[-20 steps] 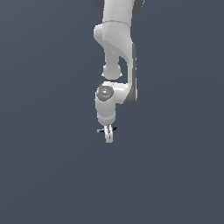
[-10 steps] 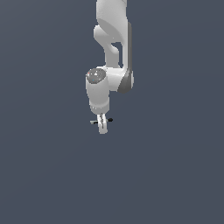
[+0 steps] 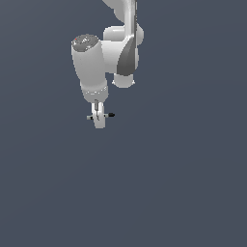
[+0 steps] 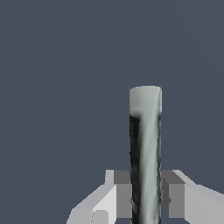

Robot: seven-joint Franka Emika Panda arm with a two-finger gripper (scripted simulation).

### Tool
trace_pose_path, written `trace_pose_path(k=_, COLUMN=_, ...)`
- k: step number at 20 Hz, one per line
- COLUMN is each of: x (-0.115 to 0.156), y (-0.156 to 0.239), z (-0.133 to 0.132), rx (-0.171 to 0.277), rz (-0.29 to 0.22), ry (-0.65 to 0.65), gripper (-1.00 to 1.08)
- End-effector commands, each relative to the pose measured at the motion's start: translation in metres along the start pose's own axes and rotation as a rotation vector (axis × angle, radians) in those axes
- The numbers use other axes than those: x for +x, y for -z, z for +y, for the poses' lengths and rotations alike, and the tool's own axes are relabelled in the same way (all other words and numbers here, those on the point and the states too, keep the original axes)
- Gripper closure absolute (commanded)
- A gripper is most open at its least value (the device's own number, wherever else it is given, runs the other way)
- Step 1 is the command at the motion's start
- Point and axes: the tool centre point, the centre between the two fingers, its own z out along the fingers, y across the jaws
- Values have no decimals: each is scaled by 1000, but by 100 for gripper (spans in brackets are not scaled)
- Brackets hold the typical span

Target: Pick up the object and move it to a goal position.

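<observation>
Jaws clenched on the stick [image 4: 145, 153]: you see in the wrist view both grey pads [image 4: 124, 194] pressed against its sides, its pale end jutting out past them. From the exterior view, your gripper [image 3: 99, 117] points down below the white arm [image 3: 103, 53], and the stick [image 3: 110, 115] lies crosswise between the fingers, its ends poking out either side against the plain grey backdrop.
</observation>
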Motion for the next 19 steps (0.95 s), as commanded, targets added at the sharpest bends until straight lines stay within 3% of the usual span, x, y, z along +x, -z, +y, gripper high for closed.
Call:
trace_pose_path(k=1, x=9, y=25, z=7, rx=-1, rz=1, ry=0, gripper=108)
trace_pose_path(k=10, x=33, y=92, z=21, rx=-1, rz=3, ry=1, gripper=108)
trace_pose_path(k=19, x=41, y=113, z=24, rx=0, rz=3, ry=3, gripper=108)
